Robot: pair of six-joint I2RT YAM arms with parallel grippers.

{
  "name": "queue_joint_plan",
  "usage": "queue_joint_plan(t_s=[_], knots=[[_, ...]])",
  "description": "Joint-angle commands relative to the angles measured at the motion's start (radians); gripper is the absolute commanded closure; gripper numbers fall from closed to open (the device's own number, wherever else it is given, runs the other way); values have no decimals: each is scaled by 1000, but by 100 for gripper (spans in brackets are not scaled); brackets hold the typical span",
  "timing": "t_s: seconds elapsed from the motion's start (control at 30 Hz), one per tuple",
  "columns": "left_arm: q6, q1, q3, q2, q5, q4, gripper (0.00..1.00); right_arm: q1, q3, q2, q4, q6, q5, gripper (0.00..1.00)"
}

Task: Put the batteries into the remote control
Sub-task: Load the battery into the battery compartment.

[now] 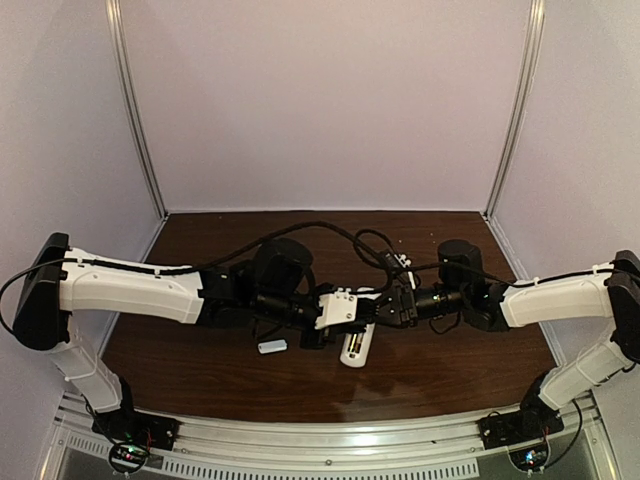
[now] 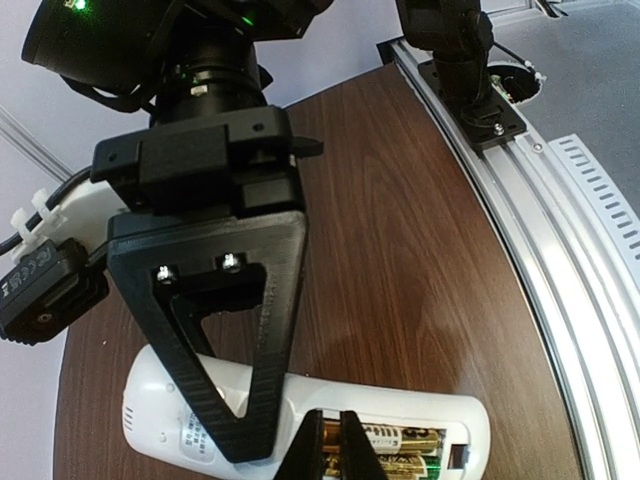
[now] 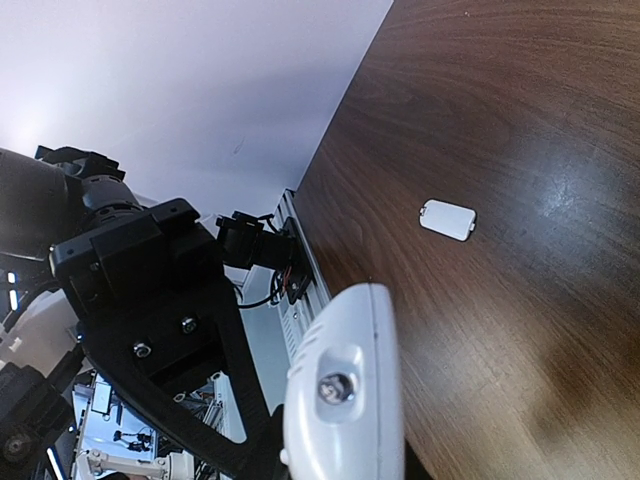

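left pincer (image 1: 362,322) and right pincer (image 1: 381,315) over remote control (image 1: 354,347), white cover (image 1: 272,346) nearby

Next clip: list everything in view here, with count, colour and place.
remote control: one, white, centre of the scene, back up, battery recess open
batteries: two, golden, side by side in the recess
cover piece: one, small, white, flat on the table, apart from the remote control
table: one, dark brown wood
rail: one, silver, along the near edge
left pincer: one, black, shut, tips at the batteries
right pincer: one, black, shut on the remote control
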Motion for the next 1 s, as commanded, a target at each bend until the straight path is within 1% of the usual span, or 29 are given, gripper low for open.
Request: queue_joint_plan(t_s=[0.0,0.47,0.63,0.83,0.97], knots=[[18,-8,-22,35,7,-34,94,12,40,-23,59,15,-38,100],[16,-22,-54,71,-3,-74,95,4,56,-61,91,37,-54,100],[31,-23,-89,73,-13,-74,95,-5,51,-79,156,88,-75,100],[37,-25,-83,64,-103,-46,87,-5,30,-66,202,116,-78,100],[29,-25,-74,25,-140,-21,84,-7,14,-53,195,111,-56,100]])
